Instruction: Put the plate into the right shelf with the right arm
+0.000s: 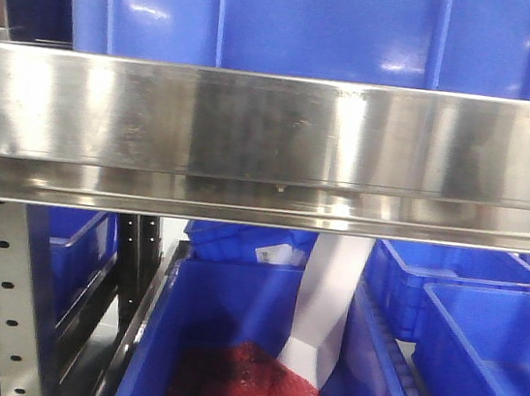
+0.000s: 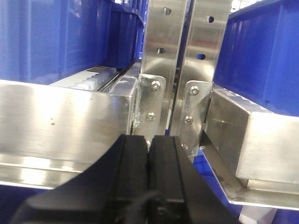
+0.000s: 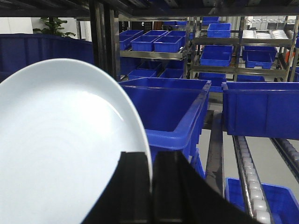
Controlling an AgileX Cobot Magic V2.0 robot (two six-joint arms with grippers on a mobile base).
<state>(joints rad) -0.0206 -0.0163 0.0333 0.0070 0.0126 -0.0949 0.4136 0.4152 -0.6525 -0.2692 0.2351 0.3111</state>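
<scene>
Right wrist: plate gripped by right fingers, blue bins, steel shelf (left fingers clenched).

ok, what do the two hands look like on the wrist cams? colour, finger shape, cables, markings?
Left hand: matte black, two flat rectangular fingers with squared tips, widening into a black body; what looks like a thin dark cable near its base. Right hand: same black squared fingers and flared body. No markings visible on either.
</scene>
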